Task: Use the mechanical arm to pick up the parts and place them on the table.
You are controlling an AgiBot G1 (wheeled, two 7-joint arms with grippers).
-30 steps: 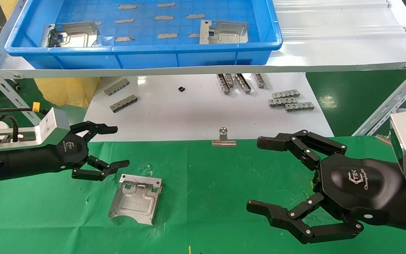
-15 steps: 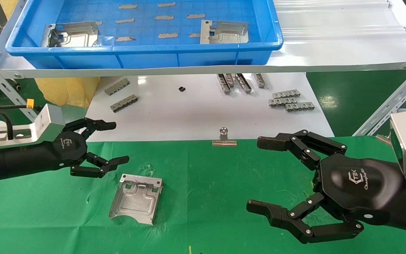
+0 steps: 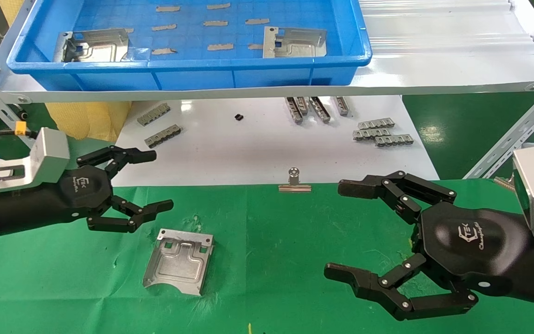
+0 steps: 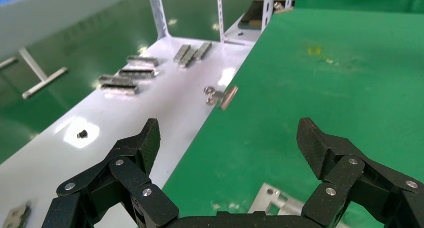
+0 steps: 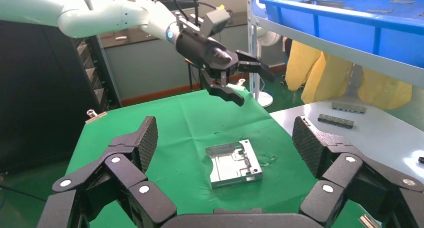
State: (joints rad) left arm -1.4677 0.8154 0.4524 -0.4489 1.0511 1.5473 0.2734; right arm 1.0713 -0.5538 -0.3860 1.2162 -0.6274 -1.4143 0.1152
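Lying flat on the green table (image 3: 295, 260) is one part (image 3: 178, 260), a shiny silver stamped plate, roughly square, with small square cut-outs along its far edge, a raised channel bent across its face and one curved corner on the near side. It rests alone on the wrinkled cloth, left of centre, and the right wrist view catches it too (image 5: 234, 163), bright against the green. Hanging just above and to the left of it is the left gripper (image 3: 149, 185), jaws spread wide and holding nothing, one finger reaching over the white board (image 3: 248, 148), the other over the cloth near the plate's far corner. Over on the right side of the table sits the right gripper (image 3: 336, 229), also wide open and empty, well apart from the plate. Up on the shelf is a blue tray (image 3: 202, 69), and inside it two more parts: one near the left wall (image 3: 93, 45), one toward the right (image 3: 295, 42), with small grey strips (image 3: 220, 46) scattered across the floor between and behind them. A silver clip (image 3: 294, 182) stands at the seam where board meets cloth, and grey comb-like pieces (image 3: 380, 131) lie on the board.
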